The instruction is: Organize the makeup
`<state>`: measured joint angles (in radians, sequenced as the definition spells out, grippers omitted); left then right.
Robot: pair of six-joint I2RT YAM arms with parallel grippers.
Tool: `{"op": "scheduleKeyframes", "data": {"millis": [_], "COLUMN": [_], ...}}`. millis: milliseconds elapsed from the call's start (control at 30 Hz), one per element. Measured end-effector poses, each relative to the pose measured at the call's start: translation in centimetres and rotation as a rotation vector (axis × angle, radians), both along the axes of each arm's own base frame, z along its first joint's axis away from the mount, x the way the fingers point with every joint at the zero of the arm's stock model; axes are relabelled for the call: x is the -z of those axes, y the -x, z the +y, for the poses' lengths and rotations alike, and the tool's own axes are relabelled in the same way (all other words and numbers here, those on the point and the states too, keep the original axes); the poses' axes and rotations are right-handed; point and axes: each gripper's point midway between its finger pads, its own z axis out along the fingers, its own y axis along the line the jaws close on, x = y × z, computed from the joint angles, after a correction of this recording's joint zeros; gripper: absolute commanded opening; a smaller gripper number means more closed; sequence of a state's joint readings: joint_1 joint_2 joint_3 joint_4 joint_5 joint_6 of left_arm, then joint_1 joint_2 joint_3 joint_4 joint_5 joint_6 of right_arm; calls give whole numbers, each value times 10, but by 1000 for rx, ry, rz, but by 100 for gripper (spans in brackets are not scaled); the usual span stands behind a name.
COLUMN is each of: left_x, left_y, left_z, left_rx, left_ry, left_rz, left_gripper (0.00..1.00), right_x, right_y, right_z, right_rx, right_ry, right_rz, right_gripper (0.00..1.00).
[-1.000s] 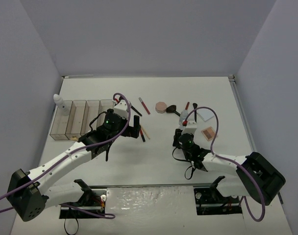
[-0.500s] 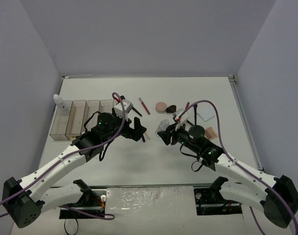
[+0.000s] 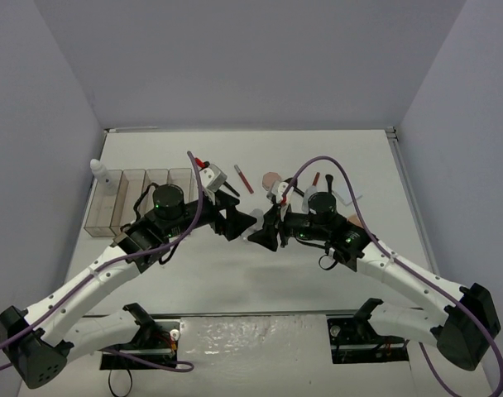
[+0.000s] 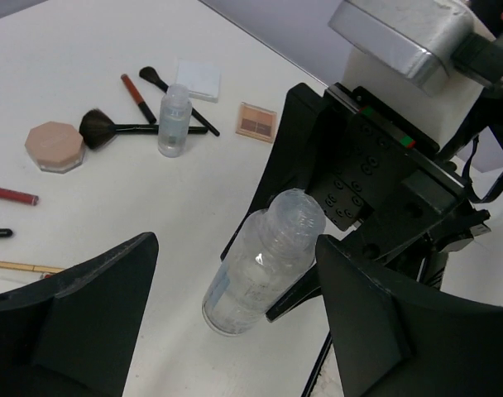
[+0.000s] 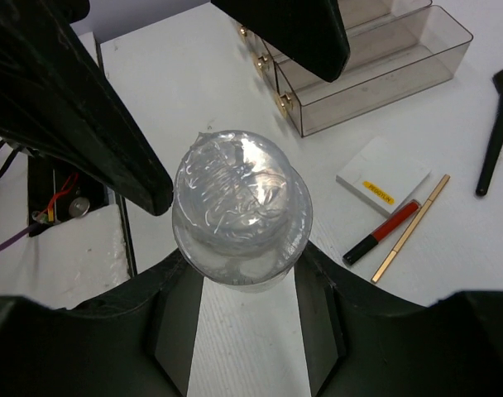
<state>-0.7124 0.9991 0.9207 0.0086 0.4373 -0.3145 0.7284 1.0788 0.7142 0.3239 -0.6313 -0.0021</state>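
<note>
A clear plastic bottle (image 5: 239, 211) hangs above the table centre with my right gripper (image 5: 243, 273) shut on it. In the left wrist view the same bottle (image 4: 264, 260) tilts between the two jaws of my left gripper (image 4: 235, 248), which stands open with a gap on each side. The two grippers meet tip to tip around the bottle (image 3: 258, 238) in the top view. On the table lie a pink compact (image 4: 55, 146), a black brush (image 4: 111, 128), a second small bottle (image 4: 174, 120), a white pad (image 4: 198, 78) and a tan palette (image 4: 256, 121).
Several clear bins (image 3: 140, 198) stand in a row at the left, with a white bottle (image 3: 98, 172) at their far end. A white box (image 5: 382, 175), a red-and-black pencil (image 5: 382, 231) and a gold pencil (image 5: 410, 227) lie near the bins.
Both arms swung toward the table centre. The right gripper carried the bottle up and left to meet the left gripper, whose jaws have narrowed around it.
</note>
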Motion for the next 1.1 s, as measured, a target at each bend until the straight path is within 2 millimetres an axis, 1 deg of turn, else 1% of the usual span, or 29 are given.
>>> {"op": "scheduleKeyframes", "data": {"millis": [67, 233, 567, 800, 867, 1033, 1100], "left_x": [-1, -1, 2, 8, 9, 15, 16], "left_y": [3, 6, 8, 13, 14, 13, 13], "left_z": [-2, -8, -18, -23, -24, -27, -28], "left_rx": [24, 80, 147, 173, 179, 185, 189], "left_ry": [-1, -18, -53, -76, -80, -93, -96], "left_rz": [-9, -24, -41, -44, -44, -34, -34], "left_gripper": [61, 56, 56, 54, 50, 37, 27], "right_x": [0, 2, 9, 7, 7, 7, 7], "right_y": [2, 4, 7, 8, 8, 9, 9], "right_z": [1, 3, 7, 8, 8, 8, 8], "right_rx": [-17, -39, -66, -77, -80, -85, -86], "right_ry": [4, 8, 20, 16, 15, 14, 14], "right_rz": [4, 11, 38, 38, 39, 40, 42], "right_gripper": [0, 0, 0, 0, 0, 0, 0]}}
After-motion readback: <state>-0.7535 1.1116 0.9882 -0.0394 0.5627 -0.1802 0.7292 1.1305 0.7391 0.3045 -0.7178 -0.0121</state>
